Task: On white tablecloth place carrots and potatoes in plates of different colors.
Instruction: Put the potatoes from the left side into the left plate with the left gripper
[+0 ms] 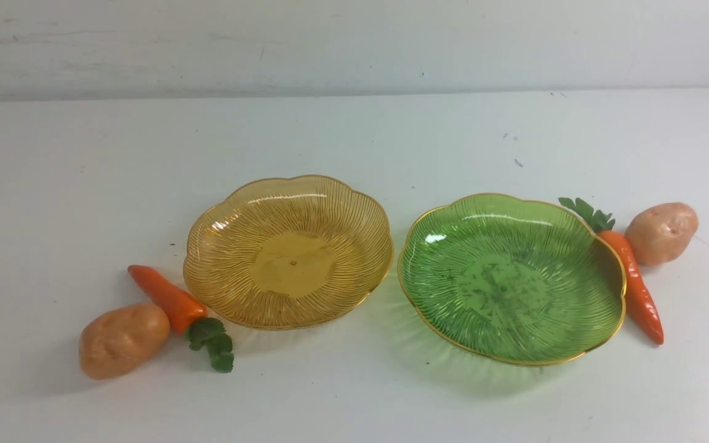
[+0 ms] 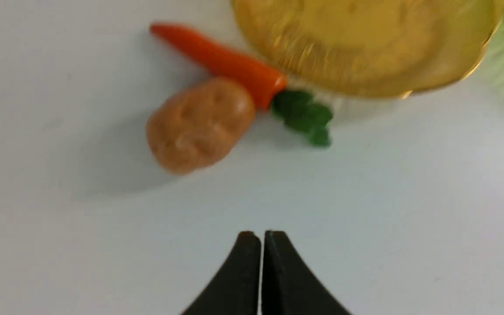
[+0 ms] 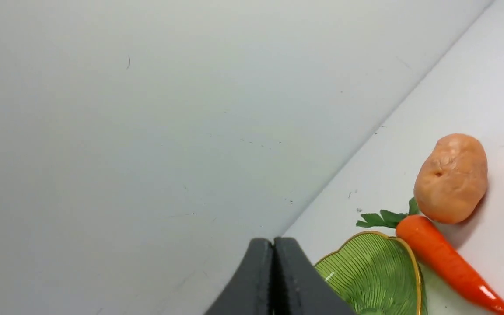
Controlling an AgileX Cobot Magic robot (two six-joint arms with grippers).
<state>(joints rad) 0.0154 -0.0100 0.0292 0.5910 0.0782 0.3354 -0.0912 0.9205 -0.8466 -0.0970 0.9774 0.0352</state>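
Left pincer [image 2: 260, 238] and right pincer [image 3: 274, 245]: both closed, empty, above the white tablecloth [image 1: 354, 406]. Count: two potatoes, two carrots, two plates, both plates empty.

Nearest, the left potato [image 1: 124, 339] lies against the left carrot [image 1: 167, 298], beside the amber plate [image 1: 288, 251]. Farther off, the right carrot [image 1: 634, 286] lies just beside the green plate [image 1: 511, 277], with the right potato [image 1: 661, 233] beyond.

Items are probably light, rigid and glossy. Grip carrots mid-shaft and potatoes across the short axis.

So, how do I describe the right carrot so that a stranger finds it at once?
Start at the green plate, the right one of two plates on the white cloth. Along its right rim lies a carrot, with a potato just beyond it. Unlike the other carrot by the amber plate, its leaves point to the far side and its tip to the near side.
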